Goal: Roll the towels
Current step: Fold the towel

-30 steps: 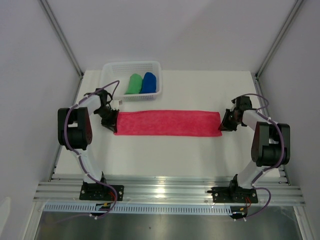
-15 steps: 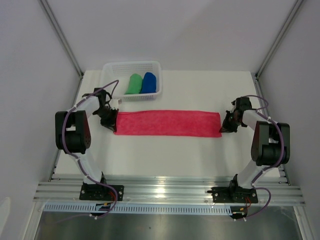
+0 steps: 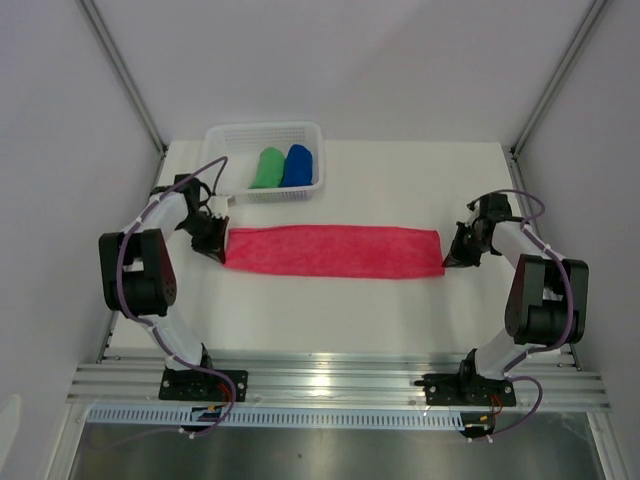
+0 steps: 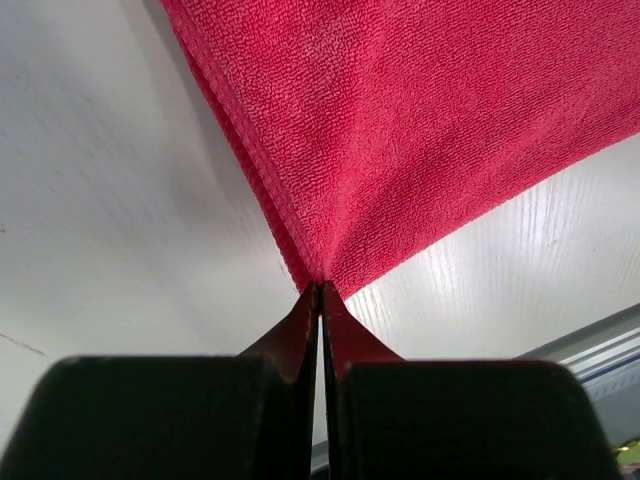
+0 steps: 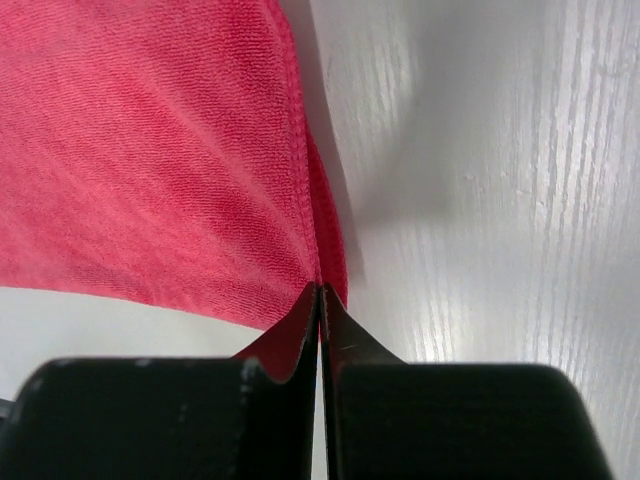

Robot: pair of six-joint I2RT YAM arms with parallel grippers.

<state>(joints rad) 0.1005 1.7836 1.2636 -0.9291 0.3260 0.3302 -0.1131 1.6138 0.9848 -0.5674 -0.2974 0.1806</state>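
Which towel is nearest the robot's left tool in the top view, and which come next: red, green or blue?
1. Red towel: the left tool is shut on its left end.
2. Green towel: in the basket, on the left side.
3. Blue towel: in the basket too, just right of the green one, so a bit farther.

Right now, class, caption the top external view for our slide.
Left pincer and right pincer grip opposite ends of the pink-red towel; green towel and blue towel lie in the basket.
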